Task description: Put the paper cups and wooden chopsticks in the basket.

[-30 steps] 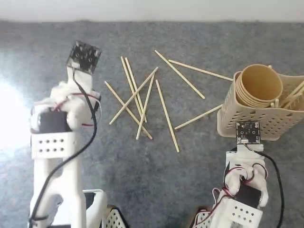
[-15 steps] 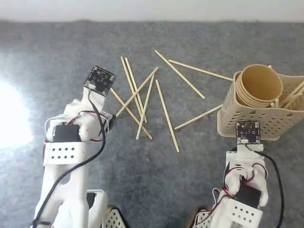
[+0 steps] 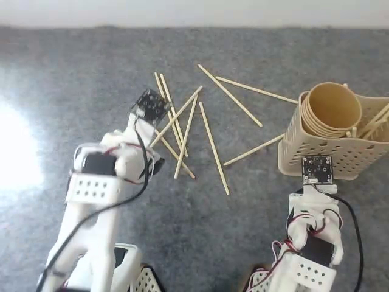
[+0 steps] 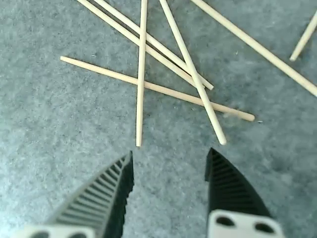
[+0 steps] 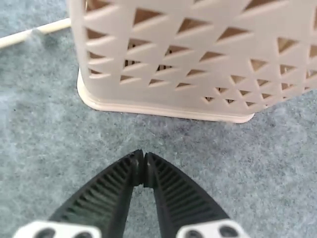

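1. The left jaws stand apart and empty over the near ends of the scattered wooden chopsticks point(image 4: 141, 74) at the middle of the bench point(image 3: 55, 79).
2. The right jaws are together and empty, just on the near side of the basket point(image 5: 168, 59) at the right.
3. Stacked paper cups point(image 3: 331, 109) and a few chopsticks stand inside the basket.

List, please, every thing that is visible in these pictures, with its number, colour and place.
wooden chopsticks: nine, pale wood, loose on the table, several crossed
stored chopsticks: few, count unclear, pale wood, in the basket
paper cups: one nested stack, tan, in the basket
basket: one, beige, table's right side
table: one, grey
arms: two, white, near edge
left pincer: black, open, over crossed chopsticks
right pincer: black, shut, before the basket
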Available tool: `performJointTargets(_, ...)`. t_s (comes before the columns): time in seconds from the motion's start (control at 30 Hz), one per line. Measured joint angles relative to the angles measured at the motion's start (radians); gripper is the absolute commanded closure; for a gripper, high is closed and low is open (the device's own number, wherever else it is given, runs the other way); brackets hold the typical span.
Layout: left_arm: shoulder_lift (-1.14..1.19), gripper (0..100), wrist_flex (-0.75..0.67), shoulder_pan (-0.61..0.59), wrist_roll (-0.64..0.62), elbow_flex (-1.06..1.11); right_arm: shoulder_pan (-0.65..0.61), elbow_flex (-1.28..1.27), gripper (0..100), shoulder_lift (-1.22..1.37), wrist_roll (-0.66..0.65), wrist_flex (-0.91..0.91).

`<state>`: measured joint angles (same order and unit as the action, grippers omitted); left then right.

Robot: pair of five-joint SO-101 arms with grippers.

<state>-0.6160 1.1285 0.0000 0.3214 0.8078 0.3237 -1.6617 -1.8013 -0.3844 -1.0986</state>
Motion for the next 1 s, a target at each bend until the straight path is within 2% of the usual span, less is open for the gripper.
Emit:
performJointTargets(0.23, 0.404, 78, 0.003, -0.018, -0.020, -0.282, 0.000, 0.000, 99.1, 0.000, 0.000, 0.000)
performJointTargets(0.5, 0.727, 78, 0.075, -0.017, -0.009, -0.591, 0.000, 0.000, 99.1, 0.000, 0.000, 0.000)
performJointTargets(0.73, 0.922, 78, 0.091, 0.008, 0.000, -0.729, 0.000, 0.000, 99.1, 0.000, 0.000, 0.000)
performJointTargets(1.0, 1.017, 77, 0.091, 0.011, 0.000, -0.813, 0.000, 0.000, 99.1, 0.000, 0.000, 0.000)
